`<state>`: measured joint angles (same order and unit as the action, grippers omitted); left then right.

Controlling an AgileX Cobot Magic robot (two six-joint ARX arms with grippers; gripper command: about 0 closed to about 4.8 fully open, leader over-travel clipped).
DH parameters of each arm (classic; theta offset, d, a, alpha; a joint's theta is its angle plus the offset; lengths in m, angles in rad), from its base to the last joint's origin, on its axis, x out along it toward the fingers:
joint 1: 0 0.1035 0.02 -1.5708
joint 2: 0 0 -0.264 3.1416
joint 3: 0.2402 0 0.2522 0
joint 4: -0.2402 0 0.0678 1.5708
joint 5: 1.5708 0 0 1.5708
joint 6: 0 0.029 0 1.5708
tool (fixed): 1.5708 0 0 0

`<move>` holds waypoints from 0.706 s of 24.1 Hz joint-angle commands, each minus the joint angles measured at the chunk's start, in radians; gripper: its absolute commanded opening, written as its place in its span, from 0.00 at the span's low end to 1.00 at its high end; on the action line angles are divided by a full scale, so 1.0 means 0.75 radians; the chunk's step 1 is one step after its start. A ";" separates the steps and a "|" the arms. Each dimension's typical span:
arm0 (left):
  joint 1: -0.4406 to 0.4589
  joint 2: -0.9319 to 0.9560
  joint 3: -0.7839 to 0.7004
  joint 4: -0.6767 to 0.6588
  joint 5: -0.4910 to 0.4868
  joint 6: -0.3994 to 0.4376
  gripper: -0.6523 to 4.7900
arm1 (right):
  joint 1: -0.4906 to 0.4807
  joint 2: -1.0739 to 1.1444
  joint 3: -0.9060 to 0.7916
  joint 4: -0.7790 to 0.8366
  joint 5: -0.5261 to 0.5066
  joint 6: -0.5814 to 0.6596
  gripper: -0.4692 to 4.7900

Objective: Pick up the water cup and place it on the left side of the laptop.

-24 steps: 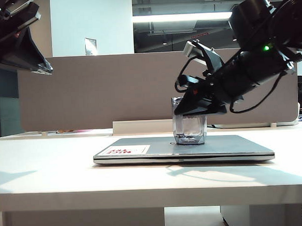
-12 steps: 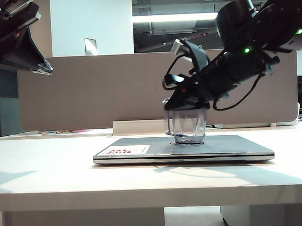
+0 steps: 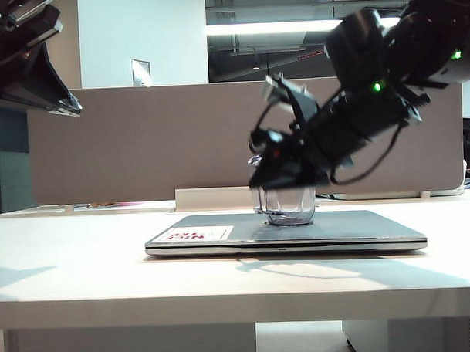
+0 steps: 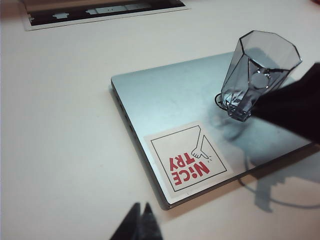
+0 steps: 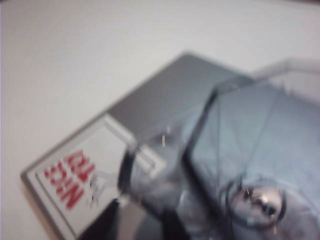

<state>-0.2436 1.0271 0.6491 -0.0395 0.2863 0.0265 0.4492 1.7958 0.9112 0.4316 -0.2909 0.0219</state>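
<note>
In the exterior view the water cup (image 3: pixel 284 204) stands on the closed lid of the laptop (image 3: pixel 286 231), near its middle, and the right gripper (image 3: pixel 285 170) is down over the cup's top half, blurred; the left gripper (image 3: pixel 30 59) hangs high at the left edge, well apart from everything. A grasp taken this high on the cup could tip it over on the smooth lid, or drag the laptop along the table (image 3: pixel 84 274). From the left wrist camera the water cup (image 4: pixel 257 75) is upright beside the dark round logo, the sticker (image 4: pixel 187 161) lies nearer the corner, and the left gripper (image 4: pixel 141 226) shows only dark tips pressed together, clenched on nothing. From the right wrist camera the water cup (image 5: pixel 250 165) fills the frame and the laptop (image 5: pixel 165 100) lies beneath; the picture is smeared, but the right gripper's jaws are partly open and still spreading. Closing off-centre might catch the handle and twist the cup loose.
</note>
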 commanded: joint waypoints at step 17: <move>-0.001 -0.003 0.005 -0.010 0.003 0.004 0.11 | -0.001 -0.176 -0.001 -0.229 0.002 -0.045 0.35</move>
<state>-0.2436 1.0271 0.6491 -0.0494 0.2863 0.0265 0.4488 1.6817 0.9066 0.3035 -0.2890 -0.0086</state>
